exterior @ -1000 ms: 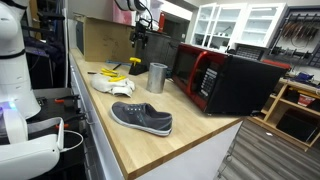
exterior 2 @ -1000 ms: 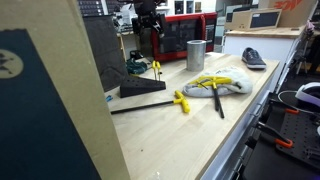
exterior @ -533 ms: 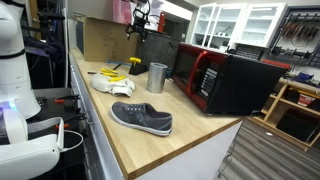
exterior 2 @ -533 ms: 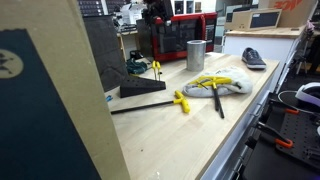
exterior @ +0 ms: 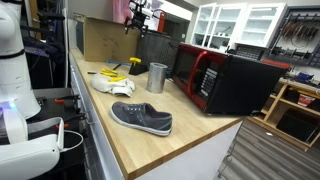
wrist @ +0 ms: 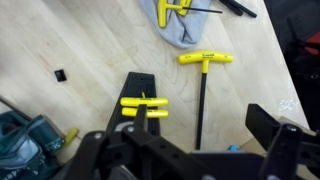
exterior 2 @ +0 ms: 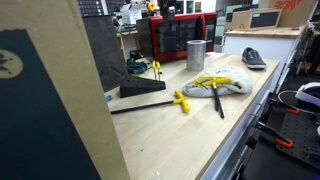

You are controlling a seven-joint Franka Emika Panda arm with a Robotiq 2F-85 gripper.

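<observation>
Hand is spread wide and empty, high above the surface; its two fingers frame the bottom edge of the wrist view.

Closest thing under it: the black wedge stand with two yellow-handled keys stuck in it, handles lying across the stand. This sits almost straight below, slightly toward the hand's left-of-frame finger. My judgement for a clean approach: centre over the yellow handles first, then turn the wrist so the fingers close across the handles' narrow side, and come down slowly, since the stand is light-looking and could tip if nudged.

Just beside the stand lies a loose yellow T-handle key, shaft pointing toward the hand. I'd keep clear of it on descent.

Farther out: a grey cloth with another yellow tool on it. In an exterior view, a metal cup, a shoe and a red microwave stand well apart.
</observation>
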